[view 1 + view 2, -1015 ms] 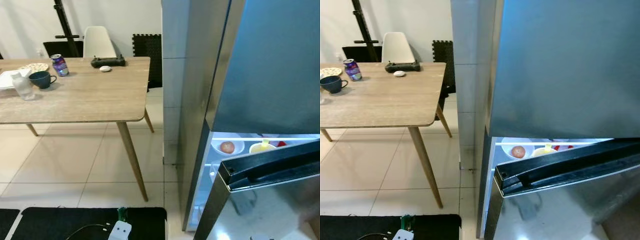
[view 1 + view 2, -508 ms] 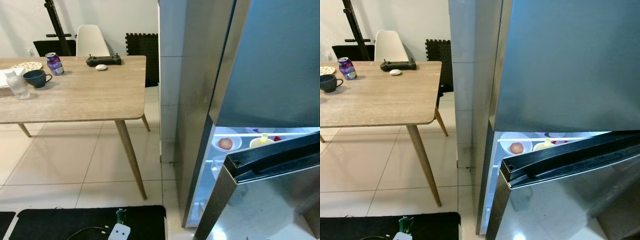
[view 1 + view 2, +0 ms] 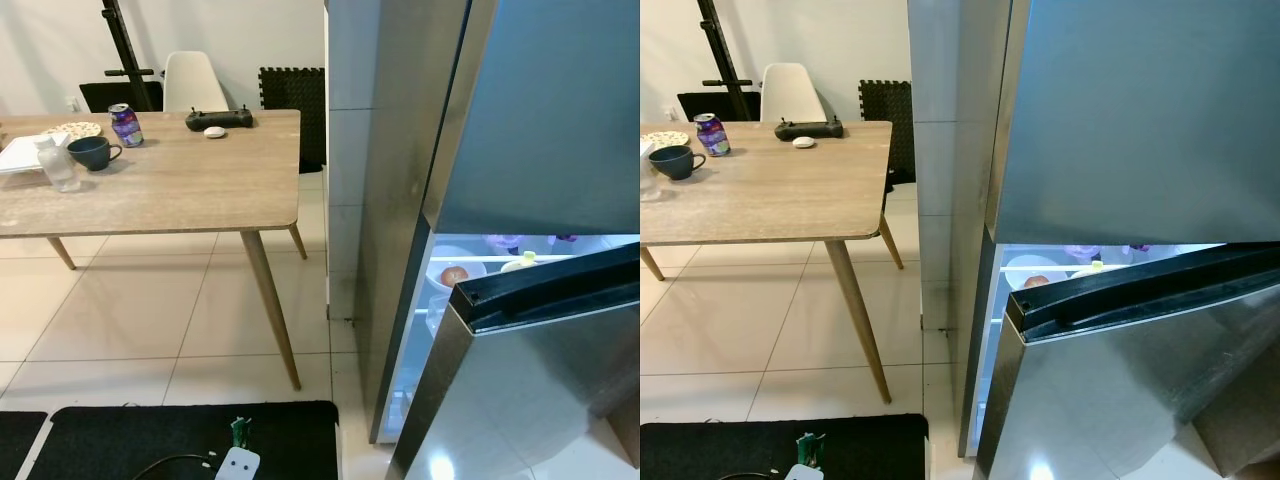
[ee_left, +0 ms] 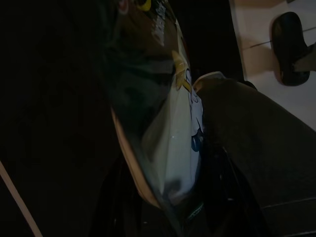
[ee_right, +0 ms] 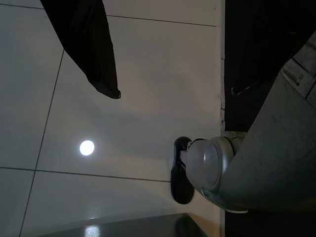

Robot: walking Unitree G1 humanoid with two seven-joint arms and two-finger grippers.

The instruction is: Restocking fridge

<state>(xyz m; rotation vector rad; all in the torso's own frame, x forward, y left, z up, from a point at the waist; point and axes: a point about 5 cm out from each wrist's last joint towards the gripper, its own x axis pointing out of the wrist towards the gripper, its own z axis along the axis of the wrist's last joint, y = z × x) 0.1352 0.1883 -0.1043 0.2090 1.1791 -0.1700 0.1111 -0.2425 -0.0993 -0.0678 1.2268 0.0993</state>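
Note:
The steel fridge (image 3: pixel 530 120) fills the right side, its lower door (image 3: pixel 540 400) swung ajar toward me. The lit inside shows over the door's black top edge (image 3: pixel 545 295). A white bowl (image 3: pixel 455 272) with a reddish fruit sits on the shelf, with something yellow beside it. In the dark left wrist view, my left gripper (image 4: pixel 163 197) is shut on a shiny printed snack packet (image 4: pixel 173 113). My right gripper (image 5: pixel 148 94) hangs over the tiled floor, both black fingers (image 5: pixel 94 49) showing with nothing between them.
A wooden table (image 3: pixel 180 200) stands to the left with a can (image 3: pixel 125 125), a dark mug (image 3: pixel 92 153), a clear bottle (image 3: pixel 58 165) and a black controller (image 3: pixel 218 120). Behind it is a white chair (image 3: pixel 195 82). A black mat (image 3: pixel 180 440) with a cable lies at my feet.
The head view has shifted a little. The door's black top edge now hides more of the fridge shelf and the bowl. The table items stand as before.

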